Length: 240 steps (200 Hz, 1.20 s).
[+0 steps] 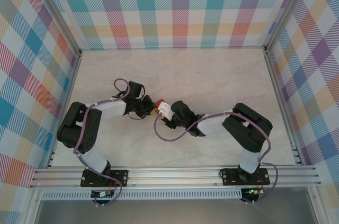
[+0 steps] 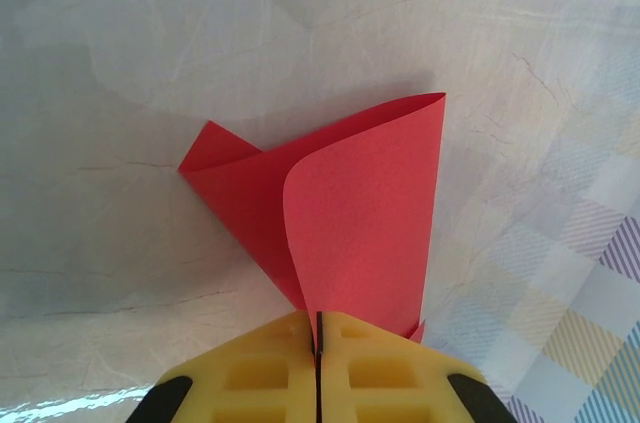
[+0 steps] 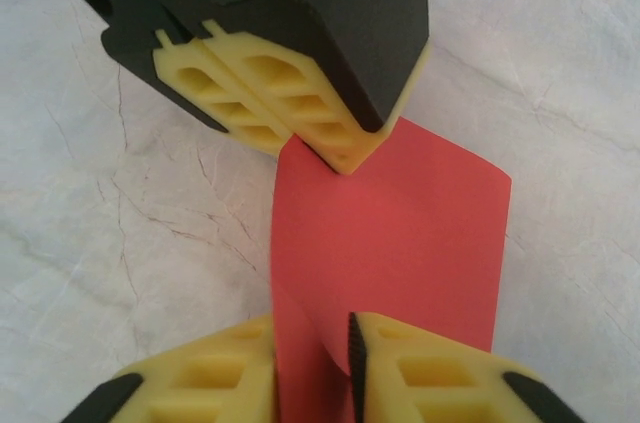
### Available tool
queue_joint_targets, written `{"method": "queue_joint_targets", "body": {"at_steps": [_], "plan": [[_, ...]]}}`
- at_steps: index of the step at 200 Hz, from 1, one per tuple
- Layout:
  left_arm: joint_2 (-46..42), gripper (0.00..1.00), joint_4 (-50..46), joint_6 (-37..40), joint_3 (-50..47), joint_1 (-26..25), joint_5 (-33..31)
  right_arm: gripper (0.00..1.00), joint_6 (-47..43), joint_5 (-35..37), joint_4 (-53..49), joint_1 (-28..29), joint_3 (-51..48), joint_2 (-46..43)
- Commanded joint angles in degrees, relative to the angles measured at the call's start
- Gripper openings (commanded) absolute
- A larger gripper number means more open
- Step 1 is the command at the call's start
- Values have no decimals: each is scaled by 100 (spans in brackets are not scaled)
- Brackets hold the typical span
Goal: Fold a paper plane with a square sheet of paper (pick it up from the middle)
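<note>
We hold the red sheet [image 3: 400, 233].
Left end effector [image 2: 318, 328] clamps it at 9 o'clock; right end effector [image 3: 312, 343], narrow, straddles 3 o'clock.

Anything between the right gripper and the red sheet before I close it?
Nothing visible. The square sheet of paper sits between the fingers of the right gripper; the left gripper pinches its far end.

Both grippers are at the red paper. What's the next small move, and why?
Probably close the right gripper. The red paper runs between its jaws, which stand apart, while the left gripper is shut on the paper's other end. A second grip would let the two arms work the fold.
</note>
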Motion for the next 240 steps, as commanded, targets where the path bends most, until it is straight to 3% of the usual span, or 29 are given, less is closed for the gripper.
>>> {"method": "queue_joint_targets", "body": {"at_steps": [1, 24, 71, 101, 139, 240], "plan": [[37, 7, -226, 142, 190, -76, -54, 18, 193, -154, 190, -28, 42, 52], [-14, 10, -289, 194, 229, -76, -78, 11, 321, -144, 156, -54, 75, 89], [-445, 45, -827, 552, 414, 83, -613, 3, 985, -608, -46, -246, 136, -14], [-793, 56, -1167, 786, 449, 246, -1081, 0, 1760, -943, -121, -436, 226, -8], [-1009, 61, -1185, 925, 319, 319, -1233, 0, 2729, -1356, -388, -687, 464, 44], [-971, 65, -191, 1302, -243, 301, -584, 0, 4327, -2358, -485, -1204, 607, 280]]}}
